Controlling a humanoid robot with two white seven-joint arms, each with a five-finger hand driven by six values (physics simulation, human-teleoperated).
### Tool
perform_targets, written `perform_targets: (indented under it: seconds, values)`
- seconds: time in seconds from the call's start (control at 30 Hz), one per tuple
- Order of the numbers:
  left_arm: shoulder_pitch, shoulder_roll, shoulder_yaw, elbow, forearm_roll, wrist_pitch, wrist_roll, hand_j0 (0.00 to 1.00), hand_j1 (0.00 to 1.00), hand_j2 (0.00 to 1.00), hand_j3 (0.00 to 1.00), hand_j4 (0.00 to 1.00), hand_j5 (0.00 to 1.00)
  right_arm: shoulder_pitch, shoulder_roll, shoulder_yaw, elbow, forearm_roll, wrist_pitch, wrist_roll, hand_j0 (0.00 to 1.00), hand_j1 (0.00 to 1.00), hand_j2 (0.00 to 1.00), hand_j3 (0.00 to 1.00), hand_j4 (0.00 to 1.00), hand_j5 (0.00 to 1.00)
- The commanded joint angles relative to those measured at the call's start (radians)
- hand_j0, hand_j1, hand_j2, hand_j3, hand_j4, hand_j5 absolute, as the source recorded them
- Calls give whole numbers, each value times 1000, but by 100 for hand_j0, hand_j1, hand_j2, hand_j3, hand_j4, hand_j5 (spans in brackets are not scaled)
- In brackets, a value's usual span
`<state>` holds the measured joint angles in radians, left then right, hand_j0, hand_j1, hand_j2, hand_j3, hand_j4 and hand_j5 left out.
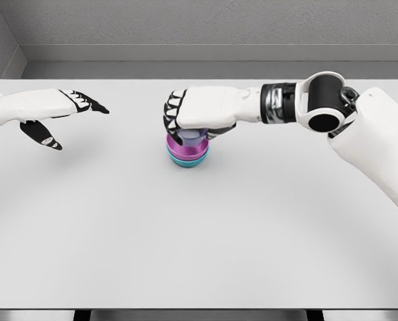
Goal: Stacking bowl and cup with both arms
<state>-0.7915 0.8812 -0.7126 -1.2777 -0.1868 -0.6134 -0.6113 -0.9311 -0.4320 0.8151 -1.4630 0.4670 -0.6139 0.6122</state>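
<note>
Head view shows the lavender cup (190, 138) held upright just above a stack of bowls, a magenta bowl (185, 148) over a teal bowl (186, 160). The stack stands on the desk (199, 234) at mid-width, toward the far edge. Cup axis vertical, mouth presumably up; the mouth is hidden. The right hand (202, 114) covers the cup from above, fingers (174, 115) curled down around its top, apparently clamped on it, judged to be seating it in the bowl. The left hand (48, 110) hovers well left of the stack, fingers apart, holding nothing; judged on standby, clear of the stack.
</note>
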Motion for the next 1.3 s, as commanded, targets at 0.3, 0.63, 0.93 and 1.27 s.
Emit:
perform_targets:
  seconds: [0.3, 0.63, 0.93, 1.27]
  values:
    - [0, 2, 2, 0, 6, 3, 0, 100, 100, 100, 100, 100, 100, 17, 1, 10, 9, -5, 3, -1, 38, 38, 38, 38, 38, 38]
    - [0, 2, 2, 0, 6, 3, 0, 100, 100, 100, 100, 100, 100, 17, 2, 10, 13, 4, 3, -1, 38, 38, 38, 38, 38, 38]
    - [2, 2, 2, -2, 6, 3, 0, 100, 100, 100, 100, 100, 100, 18, 16, 12, 26, 7, 3, -1, 38, 38, 38, 38, 38, 38]
    - [2, 2, 2, -3, 6, 3, 0, 100, 100, 100, 100, 100, 100, 11, 25, 21, 44, 15, 3, -1, 45, 45, 45, 45, 45, 45]
